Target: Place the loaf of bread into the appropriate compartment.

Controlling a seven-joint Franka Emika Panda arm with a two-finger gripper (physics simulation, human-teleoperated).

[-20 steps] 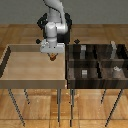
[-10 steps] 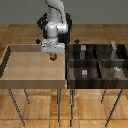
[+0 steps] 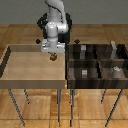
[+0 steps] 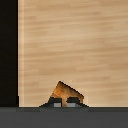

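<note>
Gripper empty just above the loaf of bread, which lies in the pale-wood tray beside the dark four-cell bin

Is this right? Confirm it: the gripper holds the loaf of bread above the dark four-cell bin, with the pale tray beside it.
Not quite. The gripper does not hold the loaf of bread; the loaf lies in the pale tray, not the dark four-cell bin. The exterior view shows this; the wrist view shows pale wood under the loaf. The bin stands beside the tray, to the exterior view's right.
</note>
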